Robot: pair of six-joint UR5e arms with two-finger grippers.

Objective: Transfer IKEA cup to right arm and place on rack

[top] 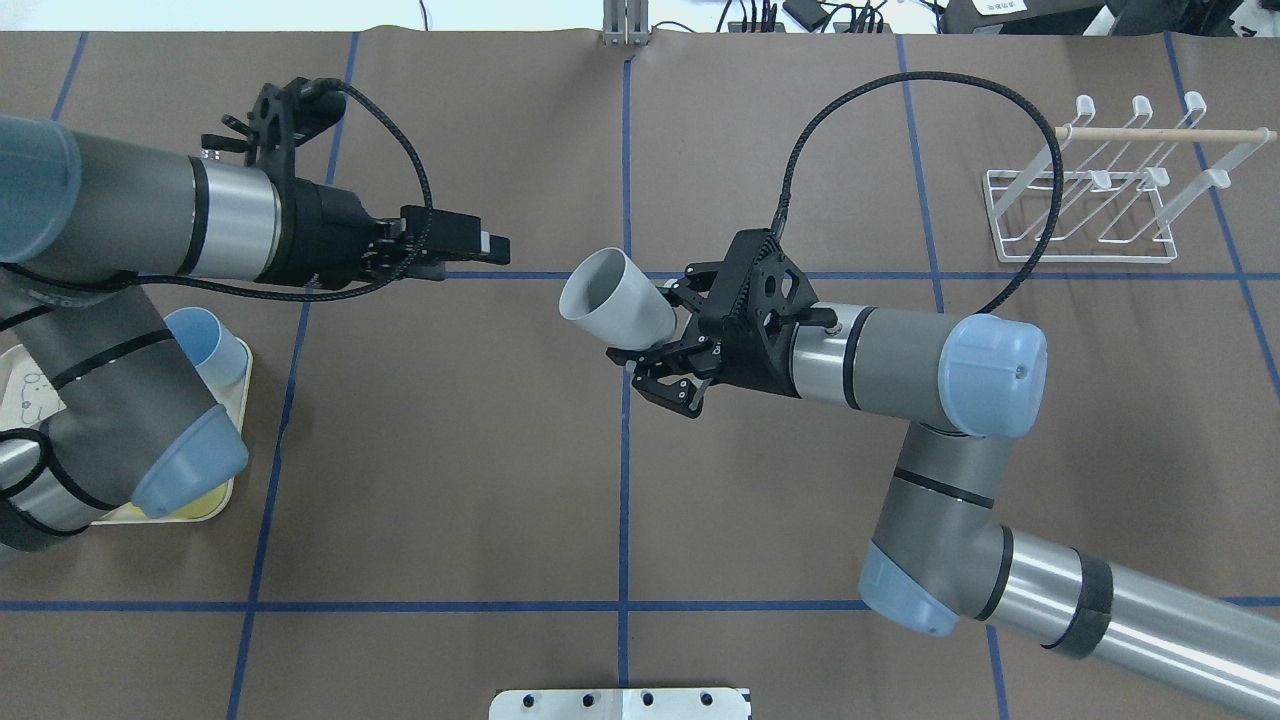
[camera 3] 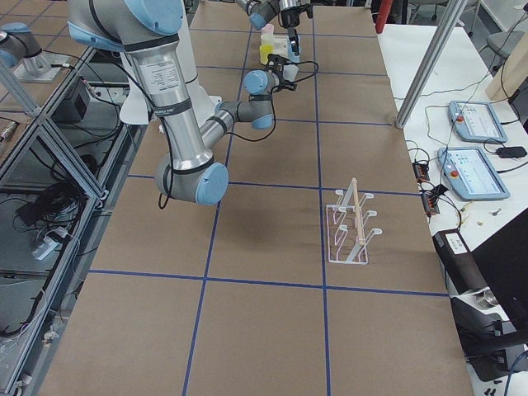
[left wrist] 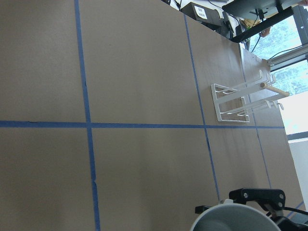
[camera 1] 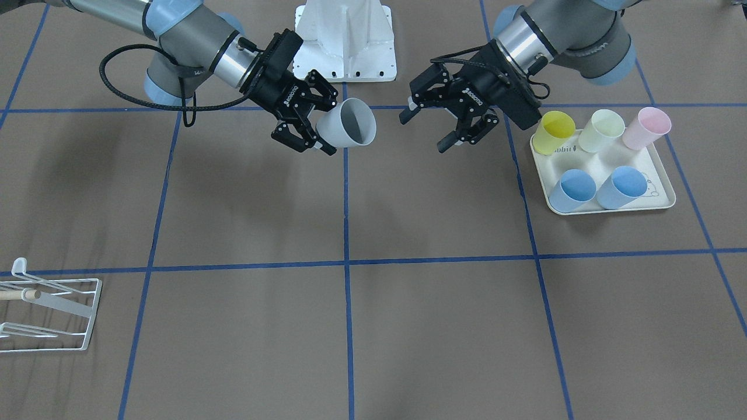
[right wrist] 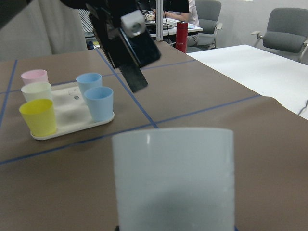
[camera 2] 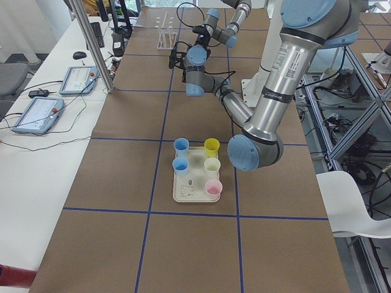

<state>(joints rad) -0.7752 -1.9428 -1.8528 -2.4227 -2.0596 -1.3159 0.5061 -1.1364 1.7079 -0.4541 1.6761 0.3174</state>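
grey-white ikea cup (camera 1: 350, 125) hangs in the air over the middle of the table (camera 1: 437, 326), lying nearly on its side, clamped at its narrow bottom end by the right tool (camera 1: 323, 125), one finger against the wall on each side; the wide mouth points away from that wrist, toward the left tool (camera 1: 425, 131), whose fingers are spread apart with nothing between them, just beside the cup's mouth with a clear gap and no contact. seen from overhead, the cup's rim lies close to where two of the blue tape lines (camera 1: 346, 233) on the brown table cross. the right wrist view has the cup's wall filling the lower middle, with a black finger of the left tool beyond it; the left wrist view catches only the cup's rim at the bottom edge. the rack (top: 1090, 210) stands on the table on the robot's right, on the side far from its base, well apart from the cup and both tools: a white wire frame with upturned hook ends and a wooden dowel (top: 1160, 133) running across its top. on the robot's left a cream tray (camera 1: 613, 207) rests on the table, bearing five upright cups: a yellow cup (camera 1: 553, 131), a pale green cup (camera 1: 604, 129) and a pink cup (camera 1: 645, 127) in the row nearer the robot, and two blue cups (camera 1: 575, 189) in the row farther from it, near the left arm's wrist but not touching it
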